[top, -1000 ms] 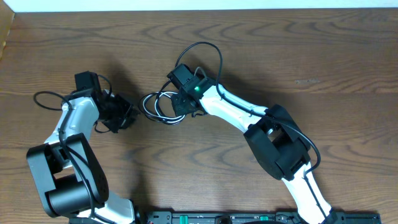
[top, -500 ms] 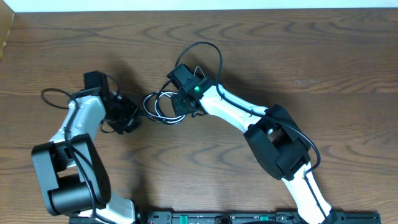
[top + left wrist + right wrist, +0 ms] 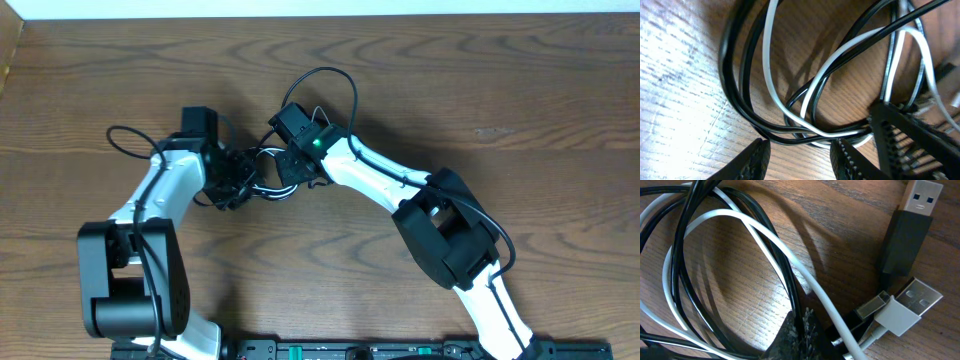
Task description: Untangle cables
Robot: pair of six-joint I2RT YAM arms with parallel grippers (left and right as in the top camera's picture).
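A thin, glossy black cable (image 3: 729,85) and a thin white cable (image 3: 766,65) lie looped through each other in a small coil on the brown wooden tabletop (image 3: 500,80), between the two arms. The right gripper (image 3: 801,330) has its fingers together, pressed low among the strands, though I cannot tell whether it pinches one. The left gripper (image 3: 800,160) hangs just short of the coil, fingers apart and empty. The step in hand looks like approaching to grasp. The next move calls for closing on one strand only, then drawing it away.
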